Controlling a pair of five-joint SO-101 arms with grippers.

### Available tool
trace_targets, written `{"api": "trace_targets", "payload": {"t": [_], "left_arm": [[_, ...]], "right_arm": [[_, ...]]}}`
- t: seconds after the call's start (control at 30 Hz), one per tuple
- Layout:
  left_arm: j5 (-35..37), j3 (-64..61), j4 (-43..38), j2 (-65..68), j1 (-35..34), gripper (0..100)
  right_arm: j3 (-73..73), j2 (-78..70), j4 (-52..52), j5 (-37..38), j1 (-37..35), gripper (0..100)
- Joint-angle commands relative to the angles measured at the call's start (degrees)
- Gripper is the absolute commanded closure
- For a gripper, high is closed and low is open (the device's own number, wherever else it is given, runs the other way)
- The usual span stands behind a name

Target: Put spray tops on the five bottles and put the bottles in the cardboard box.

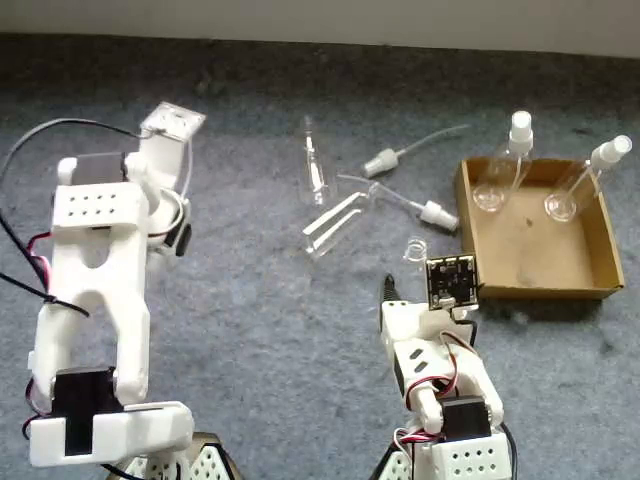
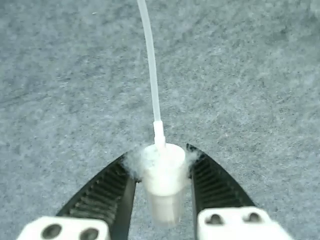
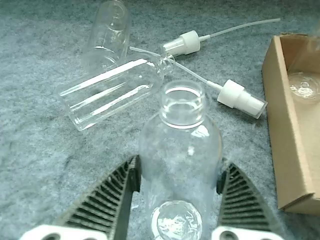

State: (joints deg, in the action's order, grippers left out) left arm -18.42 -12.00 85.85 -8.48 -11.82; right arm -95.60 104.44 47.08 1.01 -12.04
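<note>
Bottles five, two capped in box, two loose spray tops

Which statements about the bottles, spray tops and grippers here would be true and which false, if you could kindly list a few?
1. The left gripper is shut on a spray top. True.
2. The bottle in the right gripper already wears a spray top. False: its neck is open.
3. Two capped bottles are in the cardboard box. True.
4. Three spray tops lie loose outside the box. False: two loose spray tops do.
</note>
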Motion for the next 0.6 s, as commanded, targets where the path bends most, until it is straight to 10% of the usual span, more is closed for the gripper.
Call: {"api": "trace_targets", "payload": {"t": [0.0, 0.57], "left_arm": [[-0.6, 12.8, 8.9, -2.6, -1.6, 99], [-33.3, 12.4, 14.2, -2.5, 1.7, 98]], "right_arm": [[-3.3, 0.2, -1.0, -0.5, 0.7, 83.2], [-3.4, 0.2, -1.0, -0.5, 0.6, 83.2]]}}
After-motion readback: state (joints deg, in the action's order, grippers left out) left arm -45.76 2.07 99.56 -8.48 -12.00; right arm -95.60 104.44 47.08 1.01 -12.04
